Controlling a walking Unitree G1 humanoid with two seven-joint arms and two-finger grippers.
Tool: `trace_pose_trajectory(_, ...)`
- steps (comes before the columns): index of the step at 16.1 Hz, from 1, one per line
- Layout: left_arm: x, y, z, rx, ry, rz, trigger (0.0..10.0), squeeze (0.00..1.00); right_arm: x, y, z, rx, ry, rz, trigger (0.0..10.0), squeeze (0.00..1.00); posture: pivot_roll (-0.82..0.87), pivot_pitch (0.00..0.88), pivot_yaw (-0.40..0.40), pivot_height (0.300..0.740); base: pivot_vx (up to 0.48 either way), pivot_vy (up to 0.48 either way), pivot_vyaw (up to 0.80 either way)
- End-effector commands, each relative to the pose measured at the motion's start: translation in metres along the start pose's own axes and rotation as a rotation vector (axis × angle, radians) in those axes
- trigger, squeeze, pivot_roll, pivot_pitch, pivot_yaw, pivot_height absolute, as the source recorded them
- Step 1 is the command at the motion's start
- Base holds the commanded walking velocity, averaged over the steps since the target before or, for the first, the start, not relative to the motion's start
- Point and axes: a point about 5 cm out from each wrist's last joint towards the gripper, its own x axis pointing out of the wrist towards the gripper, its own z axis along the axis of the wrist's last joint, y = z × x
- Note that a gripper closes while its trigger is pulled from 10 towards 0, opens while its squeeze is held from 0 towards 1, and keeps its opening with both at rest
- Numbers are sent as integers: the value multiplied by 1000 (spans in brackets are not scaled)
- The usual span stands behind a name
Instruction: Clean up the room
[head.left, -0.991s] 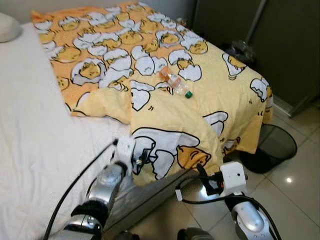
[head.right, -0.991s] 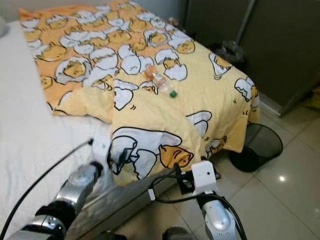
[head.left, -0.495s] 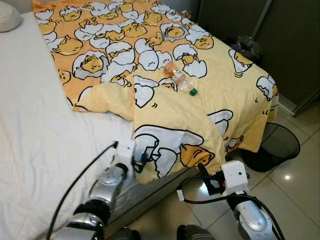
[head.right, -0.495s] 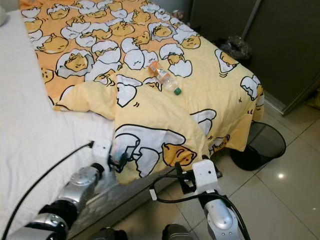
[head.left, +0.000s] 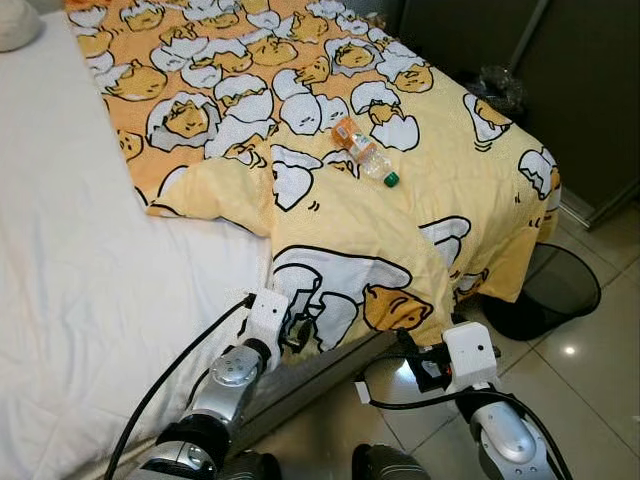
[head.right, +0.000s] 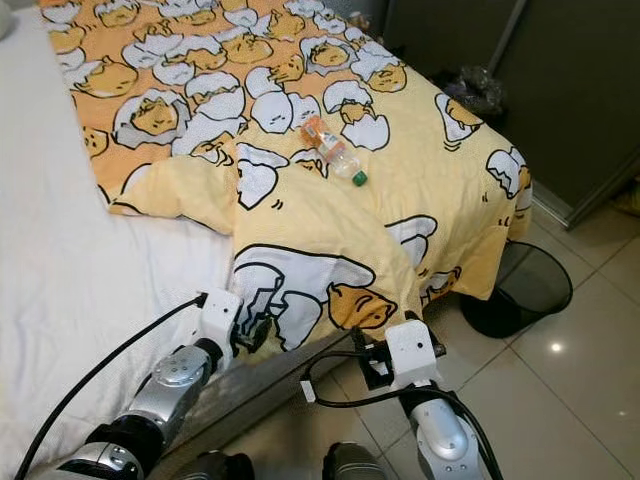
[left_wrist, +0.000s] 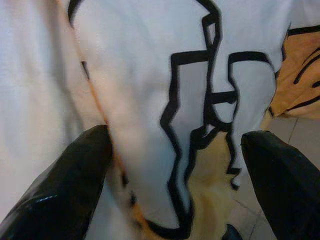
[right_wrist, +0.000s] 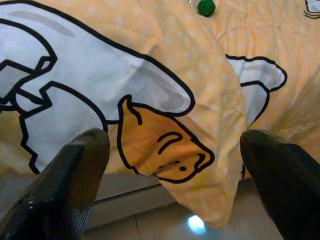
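A clear plastic bottle (head.left: 364, 160) with an orange label and green cap lies on the yellow egg-print blanket (head.left: 330, 110), which is rumpled and folded over at the bed's foot. My left gripper (head.left: 293, 333) is open at the blanket's hanging edge; in the left wrist view the printed cloth (left_wrist: 200, 90) lies close between the spread fingers (left_wrist: 55, 190). My right gripper (head.left: 413, 361) is open, low beside the bed frame, facing the drooping blanket corner (right_wrist: 170, 145). The bottle's green cap (right_wrist: 205, 6) peeks over the fold.
The white sheet (head.left: 80, 270) covers the bed's left side, with a pillow (head.left: 15, 20) at the far corner. A black mesh bin (head.left: 553, 290) stands on the tiled floor by the bed's foot. A dark wardrobe (head.left: 590, 90) and a crumpled bag (head.left: 497, 90) are behind it.
The camera has tipped and shifted, so the bed sits a little higher in the picture. My left gripper has come in closer to the blanket's hanging edge. The right gripper has barely moved.
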Motion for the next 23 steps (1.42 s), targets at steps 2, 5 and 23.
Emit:
trace_pose_trajectory(2,0,-17,-13,-46,66,-58,10000,0,0,-1,3,-13,-1,6,10000,0,-224,141,-5,731,0,0,0)
trace_pose_trajectory(5,1,-31,-30,-29,187,-89,9647,0,3,2,4,-13,-1,19,10000,0,-224,145,-11,731,0,0,0)
trace_pose_trajectory(23,17,-9,16,-63,51,-75,0,0,13,6,7,-1,-21,1,10000,0,-226,123,25,731,0,0,0)
